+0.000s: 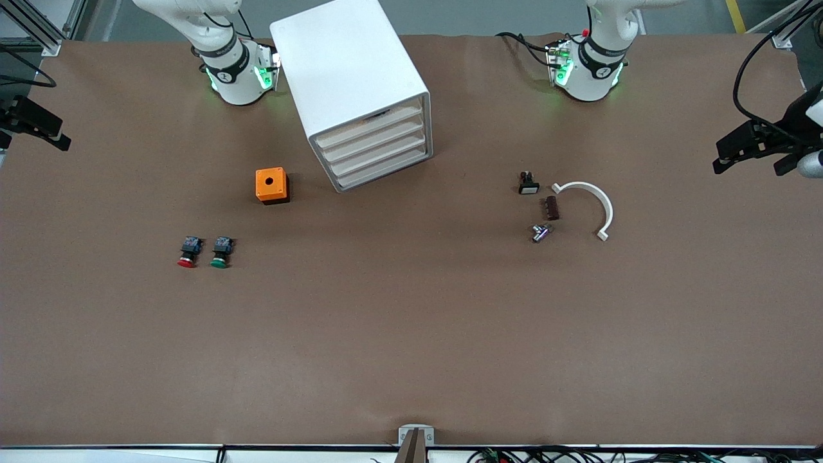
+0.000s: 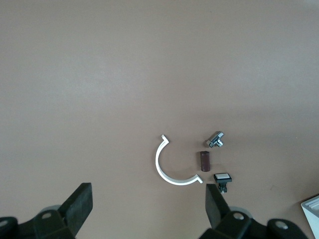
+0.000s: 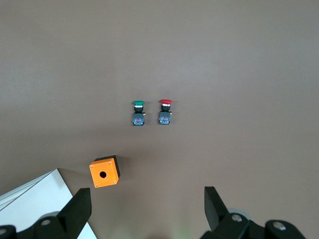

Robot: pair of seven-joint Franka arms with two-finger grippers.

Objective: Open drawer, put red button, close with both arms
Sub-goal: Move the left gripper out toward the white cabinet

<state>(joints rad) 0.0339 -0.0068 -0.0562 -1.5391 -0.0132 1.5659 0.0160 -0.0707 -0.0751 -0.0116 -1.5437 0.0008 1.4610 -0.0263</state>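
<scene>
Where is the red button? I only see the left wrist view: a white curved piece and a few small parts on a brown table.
Observer: The red button lies toward the right arm's end of the table, right beside a green button.
Operator: Is any drawer open?
Observer: No. All four drawers in the white cabinet look shut.
Operator: The left tool here is open and empty. What about the other one?
Observer: The right tool hangs open and empty over the right arm's end of the table, touching nothing.
</scene>
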